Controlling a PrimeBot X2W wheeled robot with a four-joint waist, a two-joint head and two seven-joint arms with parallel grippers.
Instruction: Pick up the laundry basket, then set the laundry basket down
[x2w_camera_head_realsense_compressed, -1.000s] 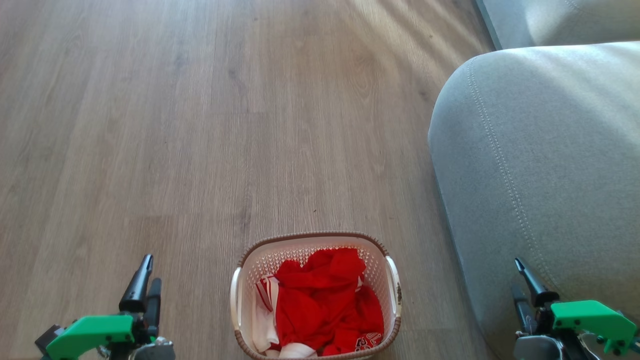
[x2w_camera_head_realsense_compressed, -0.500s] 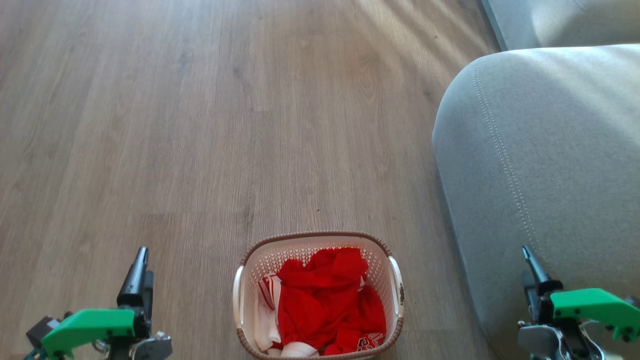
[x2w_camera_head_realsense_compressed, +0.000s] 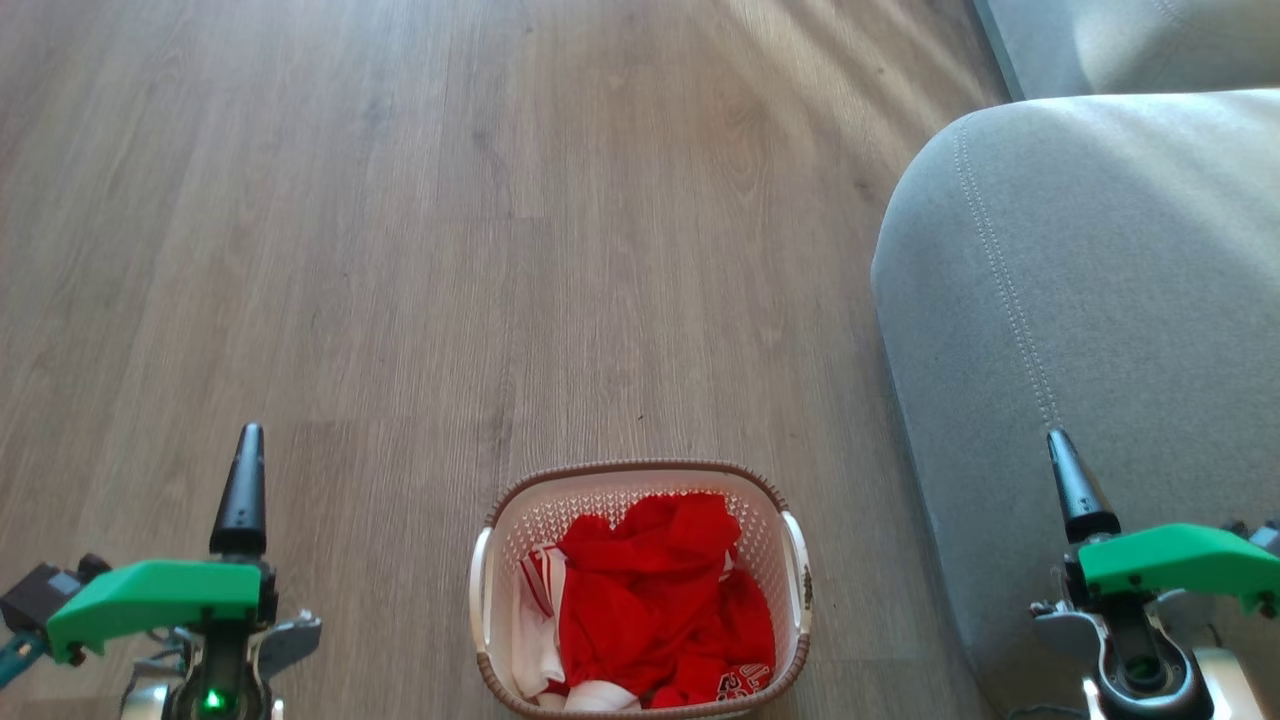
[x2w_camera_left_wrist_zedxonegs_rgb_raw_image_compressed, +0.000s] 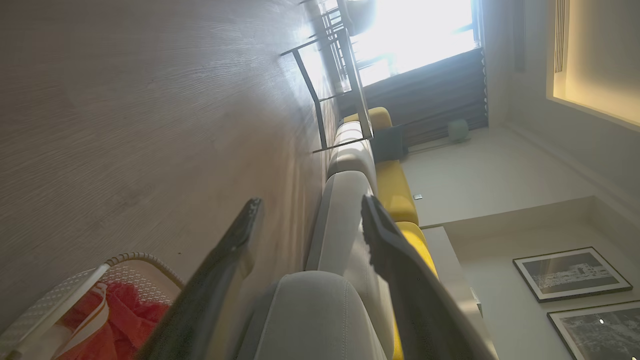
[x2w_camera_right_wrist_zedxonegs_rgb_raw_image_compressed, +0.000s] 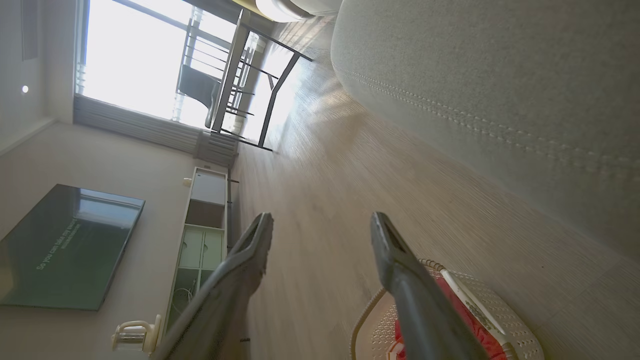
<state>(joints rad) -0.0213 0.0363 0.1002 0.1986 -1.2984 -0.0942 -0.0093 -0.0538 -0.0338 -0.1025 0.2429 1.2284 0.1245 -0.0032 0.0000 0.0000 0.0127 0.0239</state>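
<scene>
The laundry basket (x2w_camera_head_realsense_compressed: 630, 467) stands on the wood floor at the bottom centre of the head view, cream-white with a brown rim and white side handles. Red and white clothes (x2w_camera_head_realsense_compressed: 660, 590) fill it. My left gripper (x2w_camera_head_realsense_compressed: 247, 440) hovers to its left and my right gripper (x2w_camera_head_realsense_compressed: 1056, 442) to its right over the sofa's edge, both apart from it. Each is turned edge-on in the head view. In the left wrist view my left gripper (x2w_camera_left_wrist_zedxonegs_rgb_raw_image_compressed: 311, 202) is open and holds nothing, with the basket (x2w_camera_left_wrist_zedxonegs_rgb_raw_image_compressed: 60, 300) at the lower left. My right gripper (x2w_camera_right_wrist_zedxonegs_rgb_raw_image_compressed: 322, 217) is likewise open, the basket (x2w_camera_right_wrist_zedxonegs_rgb_raw_image_compressed: 500, 320) beside its right finger.
A grey sofa (x2w_camera_head_realsense_compressed: 1080, 300) takes up the right side, close to the basket's right handle. Bare wood floor (x2w_camera_head_realsense_compressed: 400, 250) stretches ahead and to the left. Far off stand a metal-framed table (x2w_camera_right_wrist_zedxonegs_rgb_raw_image_compressed: 250, 85), a low cabinet (x2w_camera_right_wrist_zedxonegs_rgb_raw_image_compressed: 200, 235) and a wall screen (x2w_camera_right_wrist_zedxonegs_rgb_raw_image_compressed: 65, 245).
Both grippers have moved up the head view and rolled edge-on, so each shows a single finger. The basket rests in the same spot; the view shifted slightly.
</scene>
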